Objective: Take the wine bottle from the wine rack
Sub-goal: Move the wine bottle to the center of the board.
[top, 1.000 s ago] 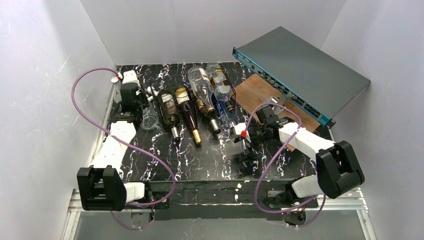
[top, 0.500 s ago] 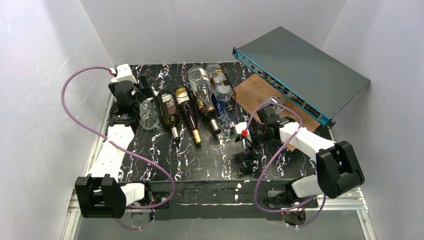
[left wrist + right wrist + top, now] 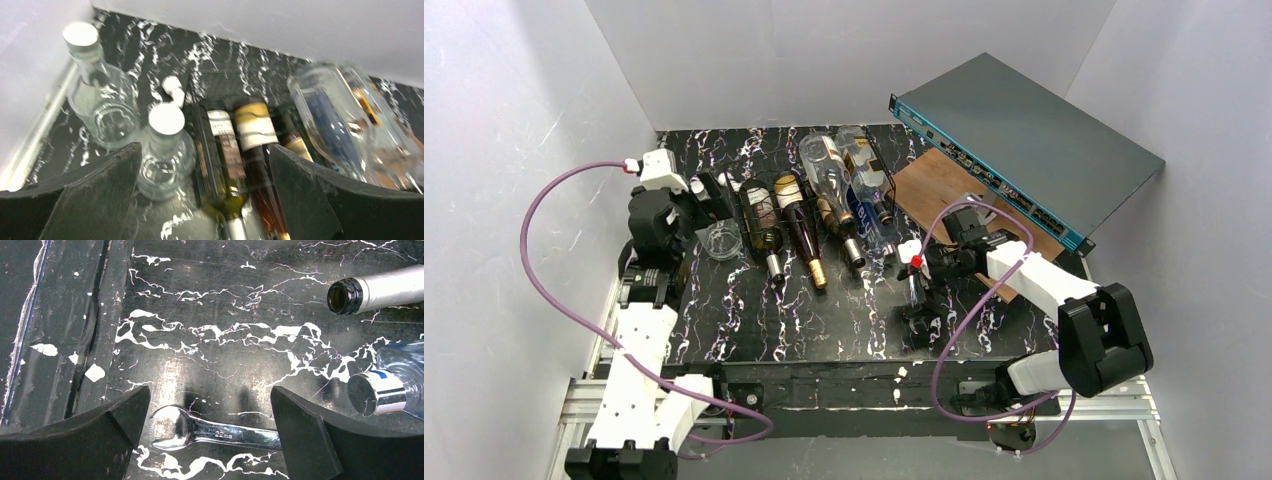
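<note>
Left claw (image 3: 205,146) hangs spread wide and empty above the left end of the wine rack (image 3: 747,212). Its nearest wine bottle (image 3: 223,150), white-labelled, lies in the leftmost cradle, at the centre of the left wrist view, in line with the gap between the fingers. Its long axis runs top to bottom of the frame, neck toward the bottom edge, so the fingers sit crosswise to it. A cream-labelled bottle (image 3: 255,131) lies just beside it on the right. A capped clear bottle (image 3: 165,150) stands just left on the counter (image 3: 145,60). Right claw (image 3: 210,390), likewise spread and empty, hovers over a wrench (image 3: 215,432), well apart, so the left arm is nearer.
</note>
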Motion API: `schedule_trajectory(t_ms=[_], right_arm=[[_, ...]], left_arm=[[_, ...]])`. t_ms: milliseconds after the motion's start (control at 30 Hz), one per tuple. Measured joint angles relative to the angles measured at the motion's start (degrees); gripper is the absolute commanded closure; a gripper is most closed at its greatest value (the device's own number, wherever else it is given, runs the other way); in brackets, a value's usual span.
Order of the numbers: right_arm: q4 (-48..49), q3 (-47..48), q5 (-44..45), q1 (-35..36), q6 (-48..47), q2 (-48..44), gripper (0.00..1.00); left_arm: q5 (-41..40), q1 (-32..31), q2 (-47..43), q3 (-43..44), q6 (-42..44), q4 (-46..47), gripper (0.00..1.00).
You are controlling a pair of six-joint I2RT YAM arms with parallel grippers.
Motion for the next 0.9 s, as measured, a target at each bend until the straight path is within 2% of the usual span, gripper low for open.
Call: schedule_trajectory(t_ms=[267,467,633,900], right_arm=[[-4.55,2.47,0.68,-0.79,-0.92,-4.11,0.00],[-12.55,13.38,3.63,-0.79,-0.68,-4.85,0.00],[-16.33,21.79,6.62,-0.79,5.66,-5.14,0.00],[-15.41,30.38,13.84,0.61,21.35,-3.37,0.00]], left_arm=[[11.17,0.00,-9.07,-0.74,-4.28,-12.17,0.02],[21.49,0.00,-13.44,-3.28,-7.39,-16.92,0.02],[29.20,0.00,-15.58,-9.03,-8.48,-18.91,0.02],[39.41,0.00,-17.79,-16.06,-6.69,-17.35,0.02]])
